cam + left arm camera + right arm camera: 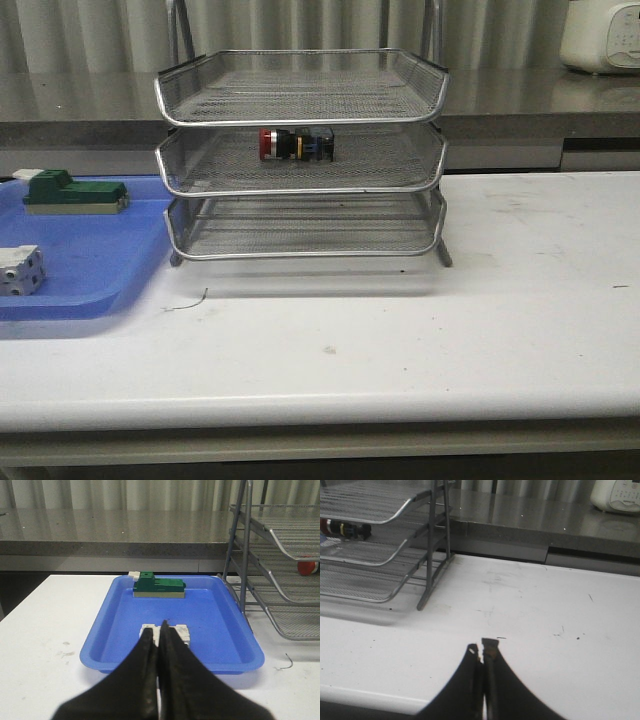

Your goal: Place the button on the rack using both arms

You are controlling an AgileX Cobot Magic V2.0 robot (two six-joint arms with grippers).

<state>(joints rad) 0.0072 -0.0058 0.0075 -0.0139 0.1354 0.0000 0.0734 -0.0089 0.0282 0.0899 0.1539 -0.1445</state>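
Note:
The button (295,144), red head and black-and-blue body, lies on its side on the middle tier of the silver wire-mesh rack (300,110). It also shows in the right wrist view (342,529), and its red head shows in the left wrist view (307,567). The rack also shows in the left wrist view (280,535) and the right wrist view (385,510). My left gripper (159,630) is shut and empty, above the near edge of the blue tray. My right gripper (483,649) is shut and empty over the bare table to the right of the rack. Neither arm shows in the front view.
A flat blue tray (90,250) lies left of the rack and holds a green-and-white block (75,193) and a white-grey terminal block (20,270). A grey counter (520,95) runs behind the table, with a white appliance (600,35) at the far right.

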